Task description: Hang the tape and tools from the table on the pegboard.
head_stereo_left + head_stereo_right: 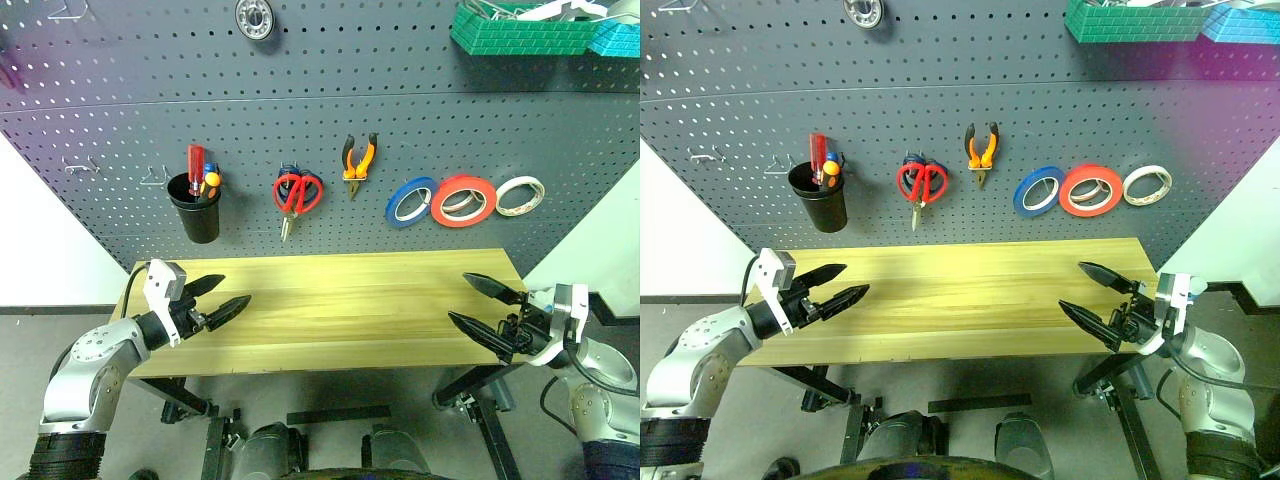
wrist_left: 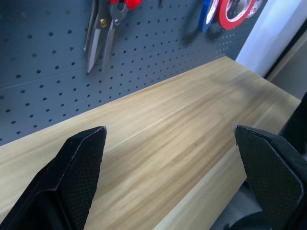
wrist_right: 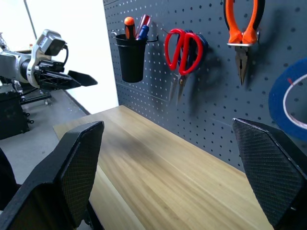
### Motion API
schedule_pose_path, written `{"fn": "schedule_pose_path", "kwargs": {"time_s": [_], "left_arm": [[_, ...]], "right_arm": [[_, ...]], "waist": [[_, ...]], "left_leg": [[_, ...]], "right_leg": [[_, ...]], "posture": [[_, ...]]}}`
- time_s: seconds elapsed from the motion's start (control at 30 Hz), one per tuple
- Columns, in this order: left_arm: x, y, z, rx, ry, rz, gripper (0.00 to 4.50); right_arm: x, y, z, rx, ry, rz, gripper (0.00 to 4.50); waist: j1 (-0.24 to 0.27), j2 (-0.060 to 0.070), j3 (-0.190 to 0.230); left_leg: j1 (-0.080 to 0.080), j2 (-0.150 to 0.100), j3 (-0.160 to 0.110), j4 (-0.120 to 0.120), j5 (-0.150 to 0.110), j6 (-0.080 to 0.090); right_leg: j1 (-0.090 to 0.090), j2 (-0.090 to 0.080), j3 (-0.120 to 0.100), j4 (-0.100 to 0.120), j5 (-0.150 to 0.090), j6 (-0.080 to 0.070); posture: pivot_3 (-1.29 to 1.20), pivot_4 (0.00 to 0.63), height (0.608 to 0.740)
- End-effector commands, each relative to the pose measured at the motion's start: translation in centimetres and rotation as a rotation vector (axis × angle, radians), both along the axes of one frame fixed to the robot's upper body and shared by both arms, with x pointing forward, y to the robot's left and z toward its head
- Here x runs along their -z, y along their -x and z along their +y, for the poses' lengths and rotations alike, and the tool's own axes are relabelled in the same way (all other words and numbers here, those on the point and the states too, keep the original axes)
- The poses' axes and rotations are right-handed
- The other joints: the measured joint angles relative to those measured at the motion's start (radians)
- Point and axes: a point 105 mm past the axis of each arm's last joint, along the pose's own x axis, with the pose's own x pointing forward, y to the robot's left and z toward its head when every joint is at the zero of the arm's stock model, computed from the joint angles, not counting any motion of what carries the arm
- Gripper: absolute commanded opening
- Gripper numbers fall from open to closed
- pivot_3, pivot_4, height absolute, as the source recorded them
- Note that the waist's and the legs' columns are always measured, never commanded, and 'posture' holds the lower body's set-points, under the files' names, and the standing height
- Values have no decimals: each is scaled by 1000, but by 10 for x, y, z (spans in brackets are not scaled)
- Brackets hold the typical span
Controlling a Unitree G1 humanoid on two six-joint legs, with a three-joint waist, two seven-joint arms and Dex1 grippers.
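With tape (image 1: 462, 200), scissors (image 1: 297, 194), pliers (image 1: 359, 158) and screwdriver (image 1: 196, 166) on the pegboard (image 1: 330, 130), the counter (image 1: 330, 310) looks done; both end effectors, left (image 1: 226, 295) and right (image 1: 480, 305), hang open and empty, with nothing left to pick.

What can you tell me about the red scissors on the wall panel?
The red scissors hang on the pegboard, handles up and long thin metal blades pointing down, closed. The glossy red loops look like plastic. Blue handles show behind them. They sit between the black cup and the pliers, above the table. Neither gripper touches them.
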Motion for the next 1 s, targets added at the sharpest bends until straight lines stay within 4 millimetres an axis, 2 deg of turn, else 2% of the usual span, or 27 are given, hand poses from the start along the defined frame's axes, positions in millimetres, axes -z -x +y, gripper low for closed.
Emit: {"fn": "schedule_pose_path", "kwargs": {"time_s": [0.03, 0.7, 1.0], "left_arm": [[-11, -2, -5, 25, 1, -41, 4473], [-18, -7, -9, 26, -4, -55, 4473], [-14, -10, -4, 18, 0, -49, 4473]], "right_arm": [[-13, 0, 3, -10, -7, -45, 4500], [-21, -4, 9, -10, -5, -44, 4500], [-20, -5, 10, -15, -6, -44, 4500]], "waist": [[0, 0, 0], [0, 0, 0], [0, 0, 0]], "left_leg": [[0, 0, 0, 0, 0, 0], [0, 0, 1, -1, 0, 0], [0, 0, 1, -1, 0, 0]], "right_leg": [[0, 0, 0, 0, 0, 0], [0, 0, 0, -1, 0, 0], [0, 0, 1, -1, 0, 0]], "posture": [[-149, 0, 740], [-150, 0, 740], [-152, 0, 740]]}}
